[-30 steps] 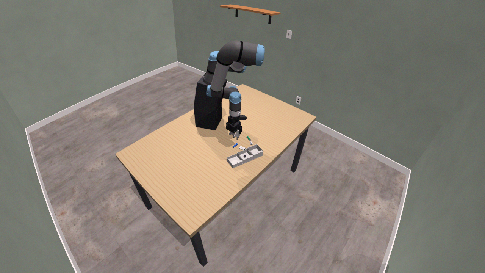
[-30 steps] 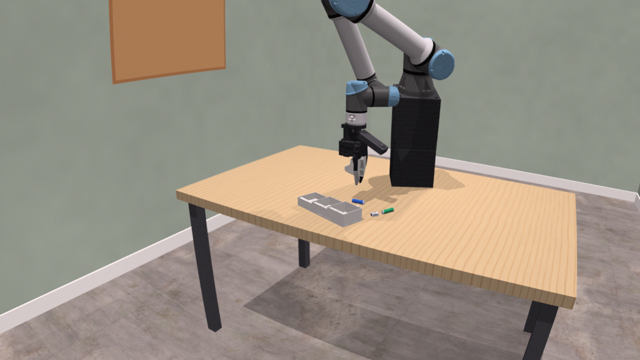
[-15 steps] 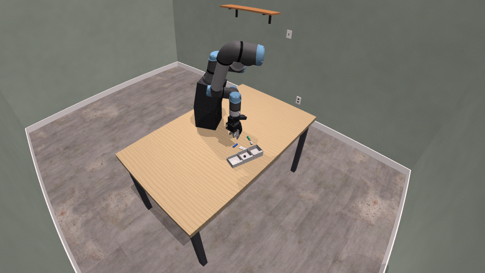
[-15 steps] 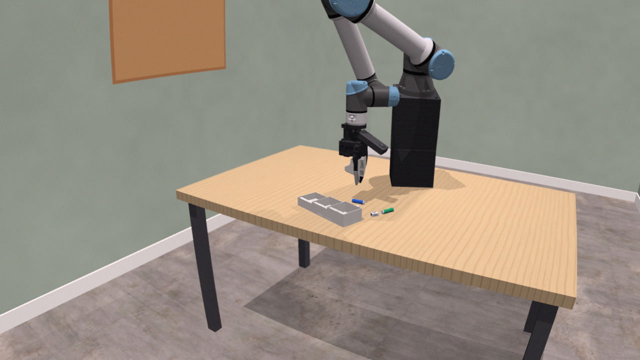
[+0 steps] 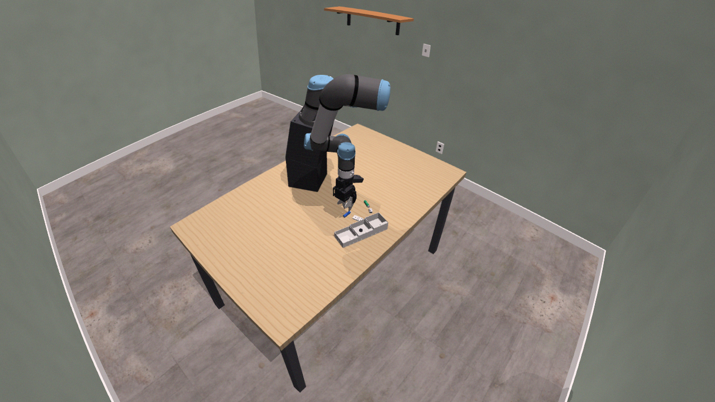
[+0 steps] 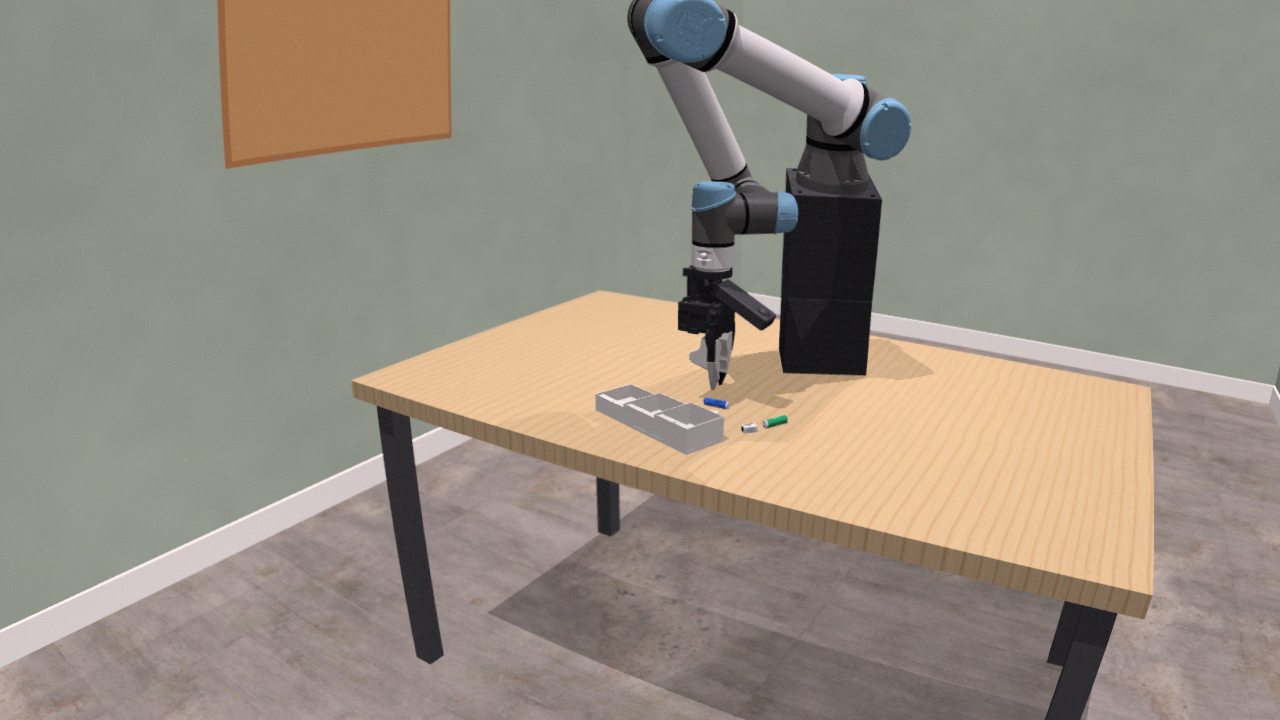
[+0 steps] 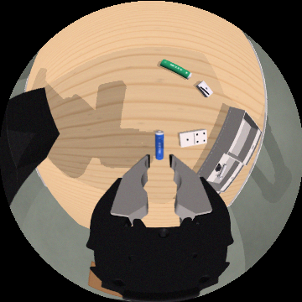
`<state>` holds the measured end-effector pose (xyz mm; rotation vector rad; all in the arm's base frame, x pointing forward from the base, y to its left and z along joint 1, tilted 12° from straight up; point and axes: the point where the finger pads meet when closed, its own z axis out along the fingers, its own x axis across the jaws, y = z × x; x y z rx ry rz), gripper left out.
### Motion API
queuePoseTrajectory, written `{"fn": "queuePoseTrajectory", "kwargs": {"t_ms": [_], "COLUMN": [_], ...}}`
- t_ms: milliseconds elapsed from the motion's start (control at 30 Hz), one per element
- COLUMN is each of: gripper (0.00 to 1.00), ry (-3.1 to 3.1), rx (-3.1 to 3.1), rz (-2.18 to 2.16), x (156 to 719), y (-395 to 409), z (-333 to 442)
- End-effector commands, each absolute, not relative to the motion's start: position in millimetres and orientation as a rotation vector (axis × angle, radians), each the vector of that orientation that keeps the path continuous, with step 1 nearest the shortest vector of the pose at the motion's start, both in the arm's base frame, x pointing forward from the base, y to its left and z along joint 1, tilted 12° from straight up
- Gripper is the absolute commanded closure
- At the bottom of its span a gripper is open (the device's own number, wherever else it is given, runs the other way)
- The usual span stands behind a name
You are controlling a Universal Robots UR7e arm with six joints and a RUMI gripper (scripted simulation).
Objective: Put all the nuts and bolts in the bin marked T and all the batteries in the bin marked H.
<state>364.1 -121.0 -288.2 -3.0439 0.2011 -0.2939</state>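
Batteries: a blue battery (image 5: 346, 214) (image 6: 716, 402) (image 7: 159, 145) and a green battery (image 5: 366, 203) (image 6: 775, 420) (image 7: 175, 69) both lie on their sides on the wooden table (image 5: 260, 249) (image 6: 939, 447) (image 7: 105, 42), outside the bins.
Battery lettering: pale print runs along both wrappers in the wrist view, too small to read; any brand cannot be told.
Bins: a grey row of three bins (image 5: 367, 237) (image 6: 702, 436) (image 7: 218, 144) stands upright on the table.
Bin letters: T and H cannot be made out from these angles.
Middle bin: holds a dark nut (image 5: 360, 229) (image 7: 218, 168) and, beside it in the wrist view, a pale bolt (image 7: 222, 171); the walls hide both in the exterior view.
Domino: a white domino (image 5: 357, 218) (image 7: 193, 138) lies face up between the blue battery and the bins, one pip on one half and four on the other.
Small white piece: a white piece with a black mark (image 5: 370, 210) (image 6: 749, 428) (image 7: 205, 89) lies near one end of the green battery; its kind is unclear.
Gripper: the gripper (image 5: 348, 208) (image 6: 716, 386) (image 7: 159, 155) points down above the table near the blue battery, fingers partly apart and holding nothing.
Cut off: in the wrist view, the gripper covers one end of the bin row.
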Motion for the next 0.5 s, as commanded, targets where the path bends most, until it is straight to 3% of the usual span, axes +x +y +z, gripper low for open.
{"fn": "queuePoseTrajectory", "kwargs": {"t_ms": [0, 467], "gripper": [0.83, 0.83], "ry": [0.202, 0.202], "rx": [-3.045, -3.045], "rz": [-0.297, -0.297], "x": [368.7, 370.6], "y": [-120.7, -120.3], "z": [-305.9, -314.6]}}
